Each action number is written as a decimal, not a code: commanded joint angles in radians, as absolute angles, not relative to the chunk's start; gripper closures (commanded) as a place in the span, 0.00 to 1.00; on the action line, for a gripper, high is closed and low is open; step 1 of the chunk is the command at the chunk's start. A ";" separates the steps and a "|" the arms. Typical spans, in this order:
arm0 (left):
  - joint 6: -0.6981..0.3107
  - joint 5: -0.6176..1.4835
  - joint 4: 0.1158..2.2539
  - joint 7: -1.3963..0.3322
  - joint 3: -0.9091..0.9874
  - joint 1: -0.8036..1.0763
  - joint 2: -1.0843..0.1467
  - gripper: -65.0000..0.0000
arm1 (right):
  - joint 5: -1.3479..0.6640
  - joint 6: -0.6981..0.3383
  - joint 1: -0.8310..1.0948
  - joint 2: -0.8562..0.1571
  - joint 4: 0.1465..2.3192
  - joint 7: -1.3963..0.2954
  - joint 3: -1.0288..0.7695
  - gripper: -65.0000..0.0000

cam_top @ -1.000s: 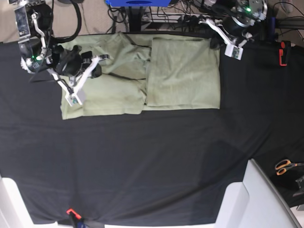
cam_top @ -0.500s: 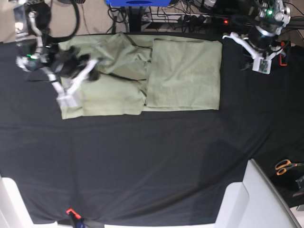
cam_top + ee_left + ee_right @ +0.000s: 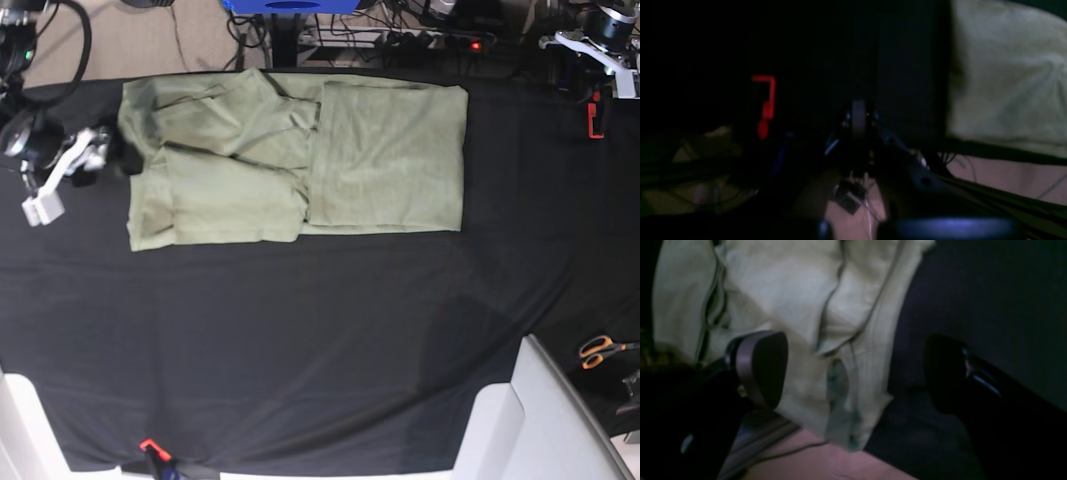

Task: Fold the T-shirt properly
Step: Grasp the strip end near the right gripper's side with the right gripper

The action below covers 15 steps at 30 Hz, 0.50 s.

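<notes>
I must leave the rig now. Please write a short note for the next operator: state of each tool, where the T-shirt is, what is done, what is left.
Right tool: open, empty, at the shirt's edge.
Left tool: shut, empty, away from the shirt.
T-shirt: flat on the black cloth, near its far edge.
Done: the shirt is partly folded, layers overlapping mid-shirt.
Left: the side by the right tool is rumpled; smooth it and finish folding.

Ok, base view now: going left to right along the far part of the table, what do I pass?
right gripper → T-shirt → bare black cloth → red clamp → left gripper, drawn back at the far right corner.
</notes>
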<state>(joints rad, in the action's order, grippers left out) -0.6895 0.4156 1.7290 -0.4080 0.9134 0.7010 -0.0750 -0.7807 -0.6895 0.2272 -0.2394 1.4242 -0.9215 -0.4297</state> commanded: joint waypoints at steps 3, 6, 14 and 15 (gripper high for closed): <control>-0.698 0.426 1.741 -0.381 0.923 0.713 -0.088 1.00 | -0.794 -0.698 0.193 -0.277 1.336 -0.954 -0.438 0.11; -0.698 0.426 1.742 -0.381 0.917 0.713 -0.088 1.00 | -0.794 -0.698 0.191 -0.274 1.305 -0.960 -0.397 0.09; -0.698 0.426 1.742 -0.383 0.915 0.711 -0.084 1.00 | -0.799 -0.698 0.194 -0.272 1.302 -0.955 -0.239 0.08; -0.698 0.426 1.742 -0.383 0.915 0.711 -0.084 1.00 | -0.799 -0.698 0.191 -0.271 1.302 -0.954 -0.236 0.09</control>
